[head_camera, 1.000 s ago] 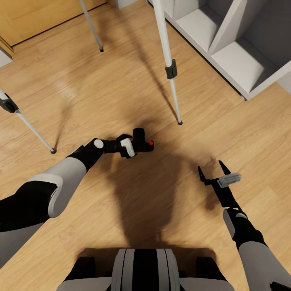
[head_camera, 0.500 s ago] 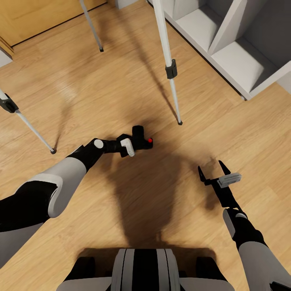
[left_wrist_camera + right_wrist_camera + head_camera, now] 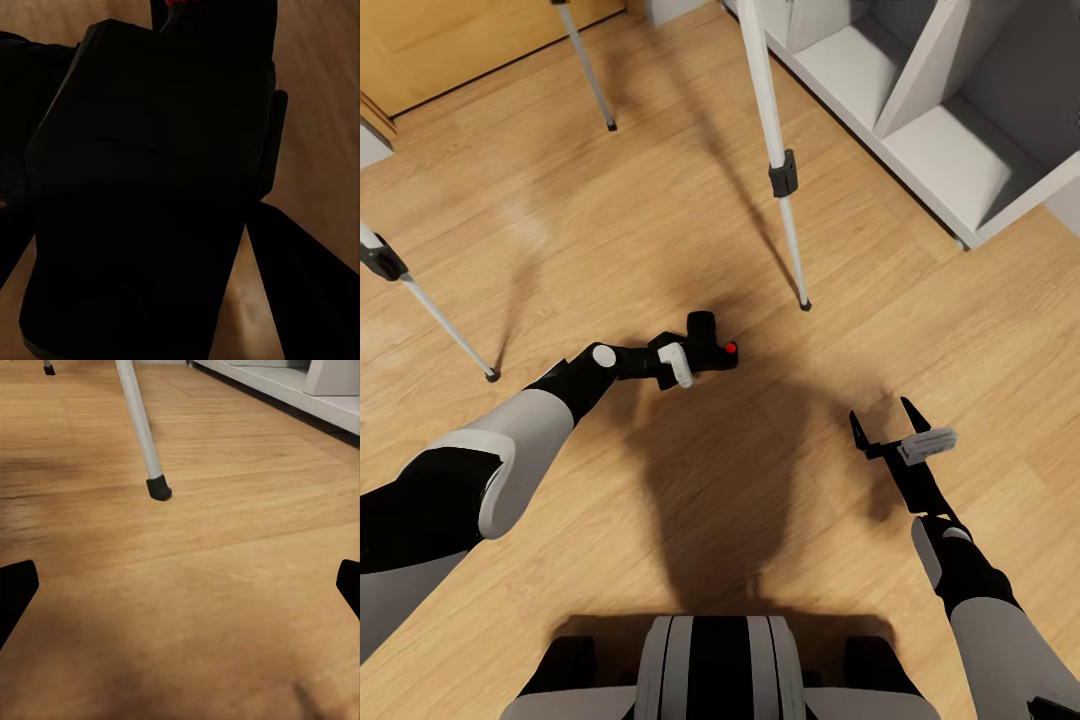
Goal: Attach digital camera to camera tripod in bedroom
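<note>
My left gripper (image 3: 695,360) is shut on the digital camera (image 3: 710,347), a small black box with a red button, held low over the wood floor in the middle of the head view. In the left wrist view the camera (image 3: 150,195) is a dark mass very close to the lens. Three silver-white legs of the camera tripod (image 3: 780,175) stand around it, the nearest black foot (image 3: 805,304) just right of the camera; its head is out of view. My right gripper (image 3: 883,423) hangs open and empty at the right, and the right wrist view looks at a tripod leg (image 3: 142,435).
White cube shelving (image 3: 940,120) lines the upper right. An oak door (image 3: 450,40) is at the upper left. Other tripod feet stand at the far left (image 3: 491,375) and the top (image 3: 610,124). My base (image 3: 710,665) is at the bottom edge.
My left gripper with the camera has hardly moved in the view. The right arm has stayed still.
</note>
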`<state>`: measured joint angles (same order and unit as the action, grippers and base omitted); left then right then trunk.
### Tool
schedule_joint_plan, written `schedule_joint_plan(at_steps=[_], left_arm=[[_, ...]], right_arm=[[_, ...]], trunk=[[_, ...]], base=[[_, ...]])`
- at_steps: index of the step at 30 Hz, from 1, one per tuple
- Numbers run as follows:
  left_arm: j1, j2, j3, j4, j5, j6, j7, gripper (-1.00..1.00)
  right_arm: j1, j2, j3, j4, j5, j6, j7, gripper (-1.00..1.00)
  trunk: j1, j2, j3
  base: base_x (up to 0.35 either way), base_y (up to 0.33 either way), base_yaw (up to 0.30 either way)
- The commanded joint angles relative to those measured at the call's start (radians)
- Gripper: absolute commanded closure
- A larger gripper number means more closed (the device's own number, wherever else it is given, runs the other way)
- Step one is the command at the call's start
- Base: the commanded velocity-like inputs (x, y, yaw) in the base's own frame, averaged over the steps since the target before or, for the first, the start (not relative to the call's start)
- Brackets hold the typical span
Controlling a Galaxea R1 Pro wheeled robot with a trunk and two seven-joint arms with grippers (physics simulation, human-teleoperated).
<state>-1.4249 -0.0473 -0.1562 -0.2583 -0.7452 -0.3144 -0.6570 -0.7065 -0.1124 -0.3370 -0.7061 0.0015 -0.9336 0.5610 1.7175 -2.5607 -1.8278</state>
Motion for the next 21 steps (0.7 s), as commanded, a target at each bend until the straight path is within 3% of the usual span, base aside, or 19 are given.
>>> schedule_joint_plan(at_steps=[1, 21], left_arm=[[0.000, 0.000, 0.003, -0.001, -0.011, -0.006, -0.001, 1.00], [0.000, 0.000, 0.004, -0.001, -0.011, -0.008, -0.001, 1.00]], right_arm=[[-0.001, 0.000, -0.004, 0.000, 0.000, -0.003, 0.007, -1.00], [-0.001, 0.000, -0.005, 0.001, 0.000, -0.003, 0.007, -1.00]], trunk=[[0.000, 0.000, 0.001], [0.000, 0.000, 0.033]], base=[[0.000, 0.000, 0.000], [0.000, 0.000, 0.000]])
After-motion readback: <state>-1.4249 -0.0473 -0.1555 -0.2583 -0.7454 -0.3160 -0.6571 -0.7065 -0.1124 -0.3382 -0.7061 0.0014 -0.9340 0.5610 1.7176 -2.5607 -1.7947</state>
